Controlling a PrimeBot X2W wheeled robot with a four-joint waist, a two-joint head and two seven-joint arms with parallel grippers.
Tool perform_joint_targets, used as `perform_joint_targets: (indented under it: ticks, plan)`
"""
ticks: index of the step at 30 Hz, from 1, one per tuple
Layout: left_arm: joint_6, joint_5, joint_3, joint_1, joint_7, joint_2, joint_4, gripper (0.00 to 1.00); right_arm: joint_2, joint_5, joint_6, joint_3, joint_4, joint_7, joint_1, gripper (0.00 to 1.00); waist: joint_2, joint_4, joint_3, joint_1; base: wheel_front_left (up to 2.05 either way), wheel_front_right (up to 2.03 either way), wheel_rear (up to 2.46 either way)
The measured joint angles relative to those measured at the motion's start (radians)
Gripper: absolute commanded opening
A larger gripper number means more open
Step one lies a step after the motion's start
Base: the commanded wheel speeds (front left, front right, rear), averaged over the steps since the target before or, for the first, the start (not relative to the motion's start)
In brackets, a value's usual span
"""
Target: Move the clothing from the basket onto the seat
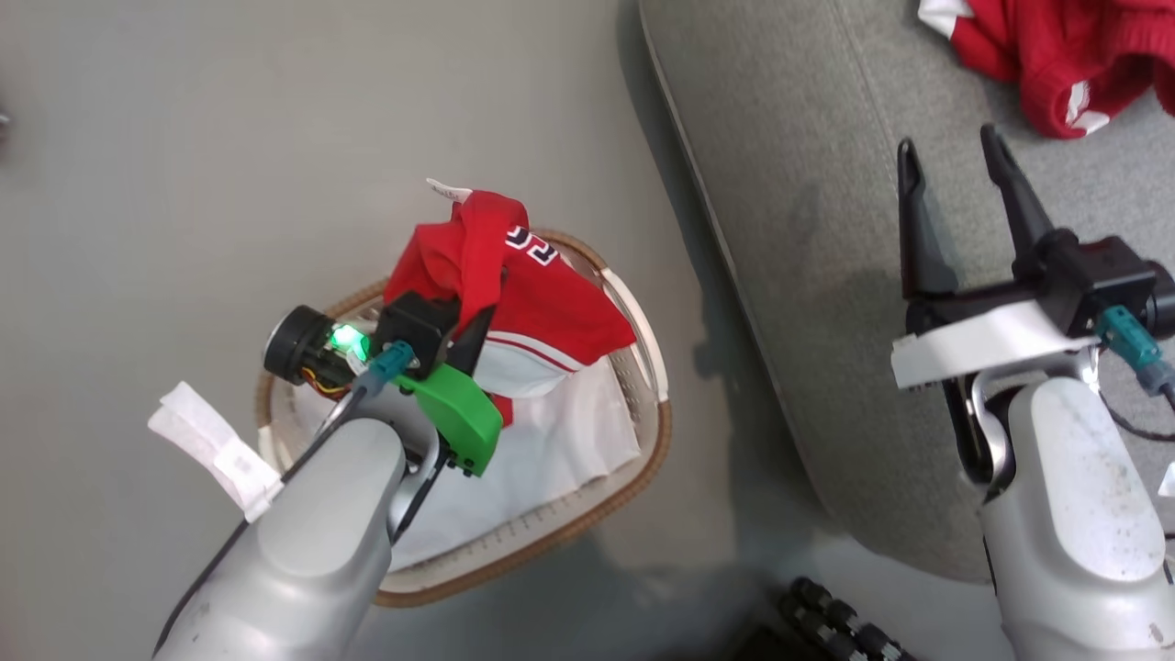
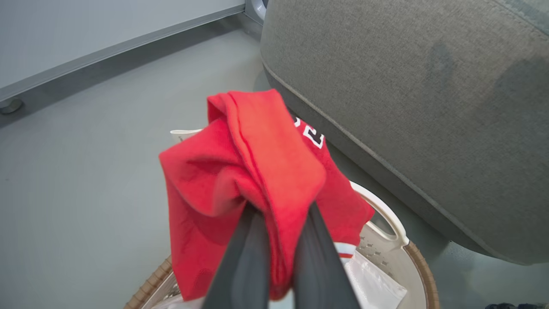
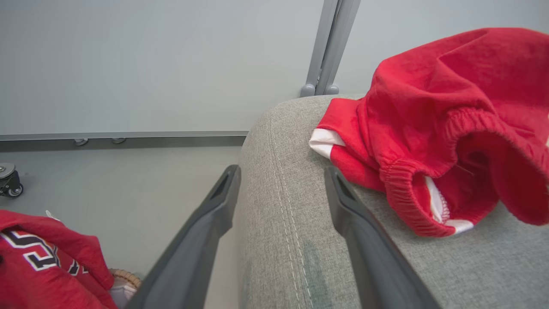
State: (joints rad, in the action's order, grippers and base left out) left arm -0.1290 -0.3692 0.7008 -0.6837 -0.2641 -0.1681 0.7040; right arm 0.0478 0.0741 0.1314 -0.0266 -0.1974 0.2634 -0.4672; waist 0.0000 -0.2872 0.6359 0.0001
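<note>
A: Where's the clothing?

B: One red garment is pinched between the two fingers of the left gripper, which are clamped tight on a fold of it. The cloth bunches over the fingertips and drapes down on both sides of them. Its white-striped lower part reaches into the basket directly beneath the gripper.

A: What else is in the basket?

B: The white liner, crumpled across the bottom under the hanging cloth.

A: Any writing?

B: White block characters with dark outlines sit on the garment beyond the fingers, but a fold cuts them off and I can't read them. A small white tag sticks out at the top, and its print is too small to read.

A: And the other arm?

B: The right gripper is spread wide with nothing in it, its fingers both over the seat. Ahead of its fingertips and to their right, a second red garment with white trim lies crumpled on the seat. The basket stands on the floor just beside the seat.
</note>
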Motion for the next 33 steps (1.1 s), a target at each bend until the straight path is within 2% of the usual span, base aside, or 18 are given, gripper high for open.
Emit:
perform_joint_targets:
  ticks: [8, 15, 25, 33]
  plan:
    - [0.000, 0.029, -0.004, 0.052, 0.000, -0.007, -0.119, 0.00, 0.000, -0.043, 0.000, -0.024, -0.040, 0.000, 0.104, 1.00, 0.0000, 0.061, -0.162, -0.0001, 0.00, 0.00, 0.00]
    - [0.000, 0.051, 0.047, 0.044, 0.000, -0.028, -0.188, 0.00, 0.000, -0.054, 0.000, -0.030, -0.066, 0.000, 0.191, 1.00, 0.0000, 0.114, -0.322, -0.0001, 0.00, 0.00, 0.00]
    - [0.000, 0.013, 0.095, -0.109, 0.000, -0.079, -0.243, 0.00, 0.000, -0.069, 0.000, -0.019, -0.082, 0.000, 0.264, 1.00, 0.0000, 0.179, -0.527, -0.0001, 0.00, 0.00, 0.00]
    - [-0.002, -0.010, 0.142, -0.235, 0.000, -0.099, -0.250, 0.00, 0.001, -0.088, 0.000, 0.043, -0.096, 0.000, 0.271, 1.00, 0.0000, 0.221, -0.624, -0.0001, 0.00, 0.00, 0.00]
